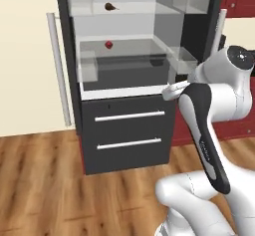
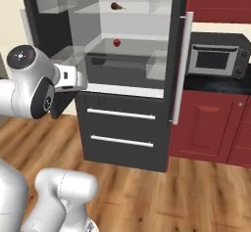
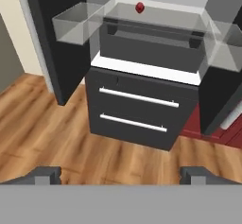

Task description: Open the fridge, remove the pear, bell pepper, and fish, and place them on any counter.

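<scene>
The fridge (image 1: 124, 80) stands open; base views show the pear (image 1: 109, 6) above the pepper (image 3: 140, 7); jaws wide, empty.

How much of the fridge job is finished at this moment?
Done: the fridge stands with both doors open. In hand: nothing; the gripper is open and empty, facing the drawers. Left: the pear on the upper shelf and the bell pepper below it. I cannot spot the fish.

A kitchen: open fridge (image 2: 127, 79), red cabinets (image 2: 211, 123), microwave (image 2: 215, 59), wood floor (image 1: 45, 180).
</scene>
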Tool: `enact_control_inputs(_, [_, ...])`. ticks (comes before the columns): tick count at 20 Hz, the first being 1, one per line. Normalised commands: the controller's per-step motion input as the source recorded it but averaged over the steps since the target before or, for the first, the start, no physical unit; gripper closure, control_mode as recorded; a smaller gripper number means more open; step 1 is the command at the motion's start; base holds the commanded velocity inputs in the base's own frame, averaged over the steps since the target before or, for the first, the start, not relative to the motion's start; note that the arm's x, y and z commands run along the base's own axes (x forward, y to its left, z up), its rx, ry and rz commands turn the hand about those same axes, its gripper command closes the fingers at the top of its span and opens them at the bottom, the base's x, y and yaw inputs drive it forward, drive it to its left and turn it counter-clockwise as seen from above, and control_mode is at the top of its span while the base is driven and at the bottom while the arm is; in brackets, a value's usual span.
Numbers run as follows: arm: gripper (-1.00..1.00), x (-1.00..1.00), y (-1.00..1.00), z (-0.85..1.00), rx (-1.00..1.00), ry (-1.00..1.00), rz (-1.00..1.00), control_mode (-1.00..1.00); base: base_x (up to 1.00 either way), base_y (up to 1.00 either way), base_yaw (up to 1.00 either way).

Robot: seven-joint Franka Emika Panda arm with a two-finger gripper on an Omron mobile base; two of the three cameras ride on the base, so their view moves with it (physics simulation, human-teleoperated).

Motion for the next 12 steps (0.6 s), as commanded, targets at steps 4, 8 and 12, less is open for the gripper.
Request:
enact_control_inputs(4, [-1.0,0.0,0.0,0.0,0.0,0.0,0.0,1.0,0.86,-0.06,0.0])
enact_control_inputs(8, [-1.0,0.0,0.0,0.0,0.0,0.0,0.0,1.0,0.96,0.0,0.0])
enact_control_inputs(12, [-1.0,0.0,0.0,0.0,0.0,0.0,0.0,1.0,1.0,0.0,0.0])
